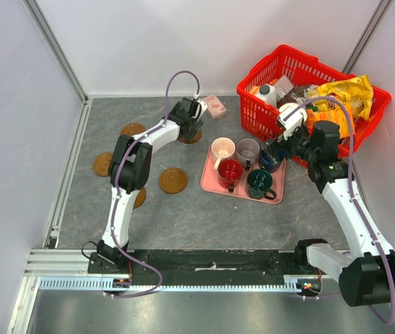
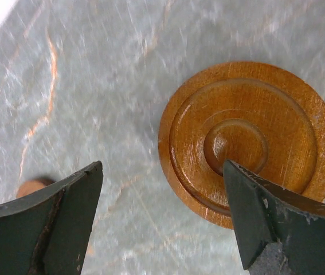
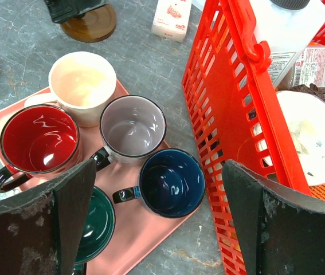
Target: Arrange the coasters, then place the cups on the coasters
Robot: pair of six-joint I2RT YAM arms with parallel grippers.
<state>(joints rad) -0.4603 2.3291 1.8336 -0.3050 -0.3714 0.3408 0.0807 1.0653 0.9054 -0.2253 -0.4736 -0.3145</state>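
Several brown coasters lie on the grey table: one (image 1: 133, 129) at the back left, one (image 1: 102, 164) further left, one (image 1: 173, 180) near the tray. My left gripper (image 1: 190, 124) hovers open above another coaster (image 2: 248, 137). Its right finger overlaps that disc and its left finger is over bare table. The cups stand on a pink tray (image 1: 242, 189): cream (image 3: 82, 83), grey (image 3: 132, 127), red (image 3: 39, 137), dark green (image 3: 96, 220), navy (image 3: 172, 182). My right gripper (image 3: 159, 165) is open above the navy cup, holding nothing.
A red basket (image 1: 291, 59) full of packaged goods stands at the back right, close beside the tray and my right gripper. A small pink box (image 1: 215, 106) lies near the back wall. White walls close in the left, back and right.
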